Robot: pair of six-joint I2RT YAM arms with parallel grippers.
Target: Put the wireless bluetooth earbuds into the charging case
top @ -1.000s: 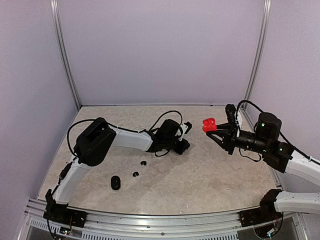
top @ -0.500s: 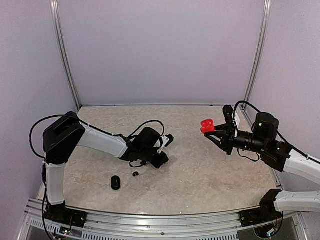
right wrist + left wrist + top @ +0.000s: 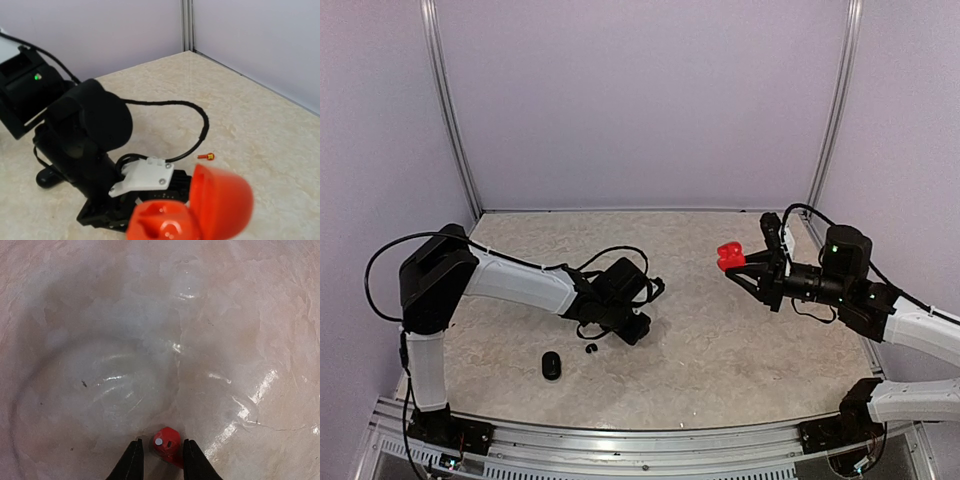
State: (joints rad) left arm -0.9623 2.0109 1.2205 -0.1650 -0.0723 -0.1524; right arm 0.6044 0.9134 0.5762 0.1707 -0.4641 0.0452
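Open around 1 red earbud lying slantwise, left hand, right hand clamping red case, lid open

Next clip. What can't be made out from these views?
1. Left wrist view: the whole of the left gripper, open around the red earbud. The bottom edge cuts off the fingers.
2. Top view: that earbud is hidden beneath the left gripper.
3. Right wrist view: the bottom edge cuts off the open red charging case, and the fingers of the right gripper do not show.
4. Right wrist view: a small red item beyond the case is too small to identify.
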